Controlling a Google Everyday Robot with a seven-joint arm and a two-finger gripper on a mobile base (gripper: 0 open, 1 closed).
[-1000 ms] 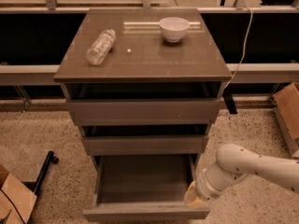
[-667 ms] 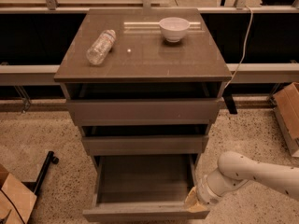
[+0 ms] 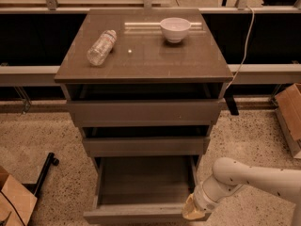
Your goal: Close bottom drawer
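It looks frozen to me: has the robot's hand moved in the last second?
Yes. The hand has come lower in view and slightly left, along the right side of the bottom drawer toward its front.

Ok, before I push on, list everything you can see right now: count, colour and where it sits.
cabinet: 1, grey-brown, centre of view, on a speckled floor
top drawer: 1, grey-brown, just under the cabinet top
middle drawer: 1, grey-brown, below the top drawer
bottom drawer: 1, grey-brown, lowest, pulled far out
plastic bottle: 1, clear, lying on its side, left part of the cabinet top
bowl: 1, white, upright, rear right of the cabinet top
cardboard boxes: 2, brown, lower left corner and right edge
cable: 1, white, hanging to the right of the cabinet
black bar: 1, on the floor left of the cabinet
arm: 1, white, entering from lower right
gripper: 1, tan, at the right end of the bottom drawer's front panel
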